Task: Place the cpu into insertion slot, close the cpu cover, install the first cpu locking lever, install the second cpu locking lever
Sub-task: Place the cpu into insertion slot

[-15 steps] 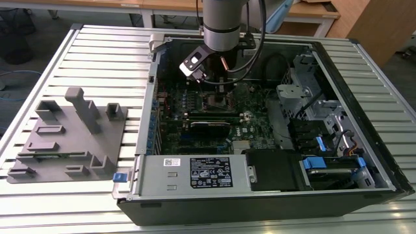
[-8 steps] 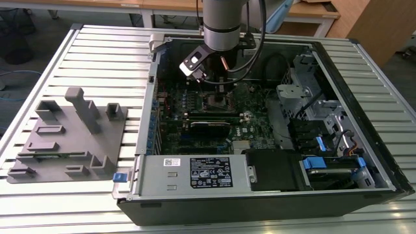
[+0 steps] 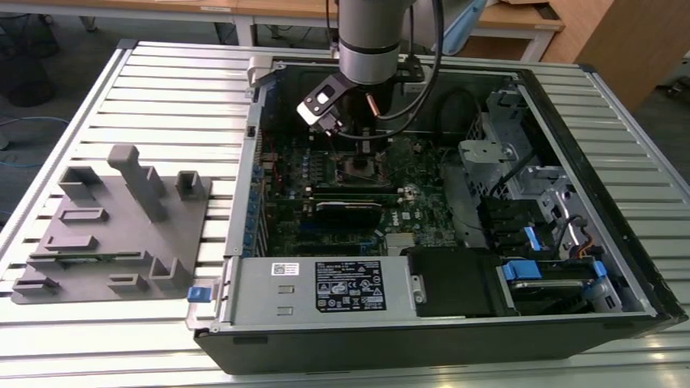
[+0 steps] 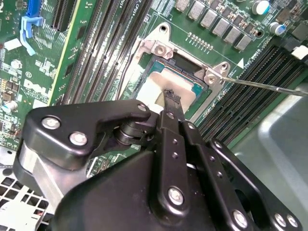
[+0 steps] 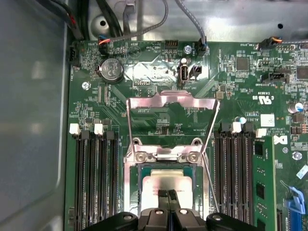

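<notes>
Gripper (image 5: 167, 194): fingers closed together, nothing clamped, tips at the cpu (image 5: 163, 179) top. Cpu lies in insertion slot (image 3: 361, 168), far part of board in exterior view. Cpu cover (image 5: 168, 99) stands open. Risk: off-centre tip pressure tilts cpu, likely bending contacts.

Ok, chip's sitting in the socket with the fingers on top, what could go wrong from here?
The fingers are shut on top of the chip; a sideways pull-off could shift it in the socket. The cover lies flipped back, so nothing clamps the chip yet. The thin lever juts out beside the socket, where the fingers might snag it.
</notes>
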`<state>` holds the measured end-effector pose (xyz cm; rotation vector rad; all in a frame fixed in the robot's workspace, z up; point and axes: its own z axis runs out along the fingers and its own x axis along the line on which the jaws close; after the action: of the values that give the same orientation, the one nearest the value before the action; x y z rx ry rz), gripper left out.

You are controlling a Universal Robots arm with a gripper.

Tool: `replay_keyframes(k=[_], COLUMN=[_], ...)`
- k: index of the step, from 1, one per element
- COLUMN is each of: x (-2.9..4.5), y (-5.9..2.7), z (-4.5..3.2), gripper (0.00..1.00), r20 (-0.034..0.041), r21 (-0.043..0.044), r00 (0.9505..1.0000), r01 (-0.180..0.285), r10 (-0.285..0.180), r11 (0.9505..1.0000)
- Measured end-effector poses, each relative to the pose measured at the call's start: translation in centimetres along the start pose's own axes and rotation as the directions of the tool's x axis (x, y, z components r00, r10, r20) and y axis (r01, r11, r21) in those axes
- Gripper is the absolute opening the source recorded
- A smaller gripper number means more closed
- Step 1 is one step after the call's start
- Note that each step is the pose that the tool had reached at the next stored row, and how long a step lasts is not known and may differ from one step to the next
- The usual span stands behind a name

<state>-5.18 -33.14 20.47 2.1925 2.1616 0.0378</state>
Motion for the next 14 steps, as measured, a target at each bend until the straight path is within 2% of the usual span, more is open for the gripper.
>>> replay_keyframes(k=[14], x=[0.02], y=[-0.03], z=[0.64], gripper=[0.11], r20=[0.0001], r21=[0.0000], r00=[1.0000], r01=[0.000], r10=[0.000], r11=[1.0000])
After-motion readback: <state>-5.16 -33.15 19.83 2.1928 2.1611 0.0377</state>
